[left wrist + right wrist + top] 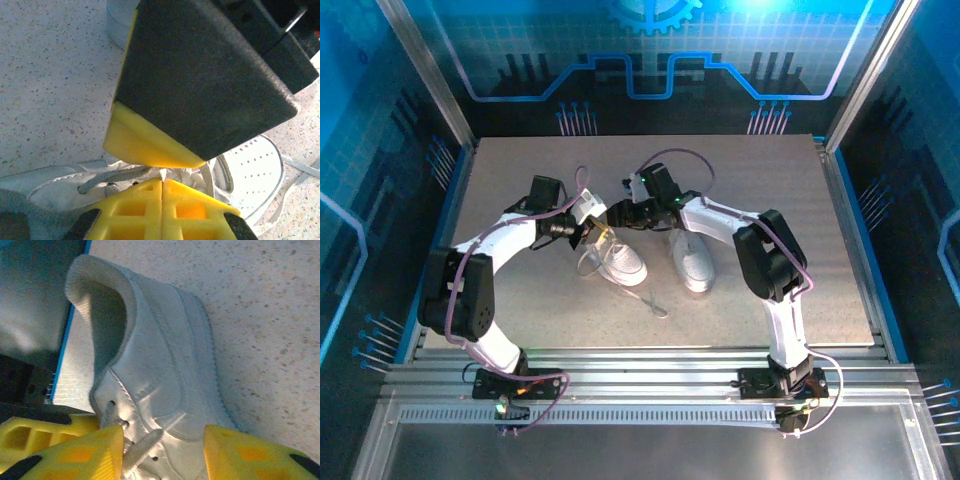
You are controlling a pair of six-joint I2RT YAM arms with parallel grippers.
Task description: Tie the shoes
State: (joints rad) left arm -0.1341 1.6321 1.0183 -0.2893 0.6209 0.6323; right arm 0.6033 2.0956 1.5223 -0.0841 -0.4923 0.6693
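Top external view first: both shoes sit mid-table [520, 170], toes pointing toward the arm bases, the left shoe [620, 263] and right shoe [692, 262] just beside each other. Both arms reach in over the heel end of the left one, with the left gripper [597, 236] and right gripper [618, 214] pretty much nose to nose. A loose lace [653, 300] trails on the table in front of the left shoe's toe.

Left wrist cam: the left gripper [162, 187] has its yellow fingers pressed flat together. There's a scrap of white lace right at the tips, but I honestly can't tell if it's pinched. The other arm's black-and-yellow finger [200, 75] hangs just above, and the perforated toe [250, 162] shows underneath.

Right wrist cam: the right gripper [162, 452] has its jaws apart, not clamped on anything. They frame a shoe [165, 365] at its eyelets, with a bit of lace [142, 447] next to one finger.
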